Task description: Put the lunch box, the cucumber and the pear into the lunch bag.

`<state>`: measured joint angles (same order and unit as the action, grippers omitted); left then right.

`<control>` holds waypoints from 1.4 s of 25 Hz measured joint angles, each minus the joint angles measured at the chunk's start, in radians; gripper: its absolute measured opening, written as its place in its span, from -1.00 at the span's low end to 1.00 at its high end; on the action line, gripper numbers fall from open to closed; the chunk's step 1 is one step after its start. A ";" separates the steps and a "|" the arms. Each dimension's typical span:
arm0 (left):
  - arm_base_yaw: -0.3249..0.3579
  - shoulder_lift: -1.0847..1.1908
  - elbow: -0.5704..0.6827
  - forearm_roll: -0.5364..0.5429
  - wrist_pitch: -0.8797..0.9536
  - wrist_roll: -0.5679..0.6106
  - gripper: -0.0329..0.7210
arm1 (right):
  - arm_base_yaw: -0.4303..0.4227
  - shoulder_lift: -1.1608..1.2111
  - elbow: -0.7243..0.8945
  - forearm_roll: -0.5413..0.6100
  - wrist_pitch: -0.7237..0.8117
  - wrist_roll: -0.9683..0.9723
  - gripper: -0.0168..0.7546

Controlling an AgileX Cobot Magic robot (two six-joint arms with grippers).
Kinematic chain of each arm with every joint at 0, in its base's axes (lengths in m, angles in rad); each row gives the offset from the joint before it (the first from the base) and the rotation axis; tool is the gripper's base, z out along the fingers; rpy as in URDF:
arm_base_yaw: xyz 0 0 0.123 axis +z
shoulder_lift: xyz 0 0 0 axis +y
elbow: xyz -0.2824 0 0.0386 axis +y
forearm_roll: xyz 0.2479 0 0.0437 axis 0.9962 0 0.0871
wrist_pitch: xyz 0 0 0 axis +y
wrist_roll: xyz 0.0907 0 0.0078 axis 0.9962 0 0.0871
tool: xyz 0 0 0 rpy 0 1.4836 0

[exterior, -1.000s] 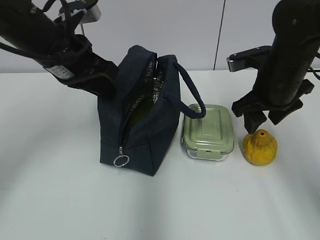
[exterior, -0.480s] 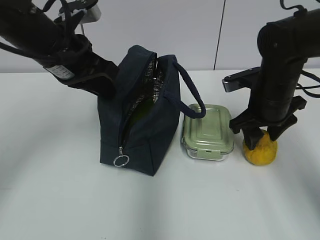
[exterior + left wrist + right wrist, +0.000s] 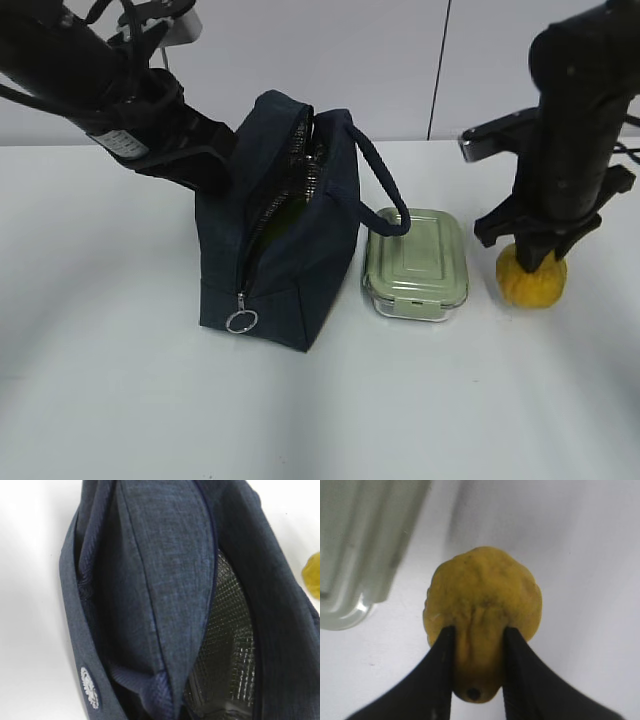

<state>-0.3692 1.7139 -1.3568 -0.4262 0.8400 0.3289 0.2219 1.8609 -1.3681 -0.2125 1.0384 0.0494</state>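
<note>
1. Presently: right gripper (image 3: pixel 477 665), jaws clamped on the neck of the pear (image 3: pixel 485 605), toward the table's (image 3: pixel 100 400) right edge.
2. Lunch box (image 3: pixel 415 263): between pear and lunch bag (image 3: pixel 290 240), not packed.
3. Cucumber (image 3: pixel 283 215): green glimpsed inside the bag.
4. Left gripper: at the upper left of the bag, closed, apparently holding its mouth open.
5. Handling: lift straight, keep the hold firm, clear the box and handle (image 3: pixel 380 180).

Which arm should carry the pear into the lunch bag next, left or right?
Right. The right gripper is closed around the pear's neck, beside the lunch box. The left arm is at the lunch bag, apparently holding it open.
</note>
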 joint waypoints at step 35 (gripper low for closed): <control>0.000 0.000 0.000 0.005 0.004 0.000 -0.91 | 0.325 0.099 -0.385 0.264 -0.042 -0.162 -0.48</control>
<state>-0.3692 1.7139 -1.3568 -0.4217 0.8438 0.3289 0.5471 1.9597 -1.7530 0.0515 0.9968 -0.1125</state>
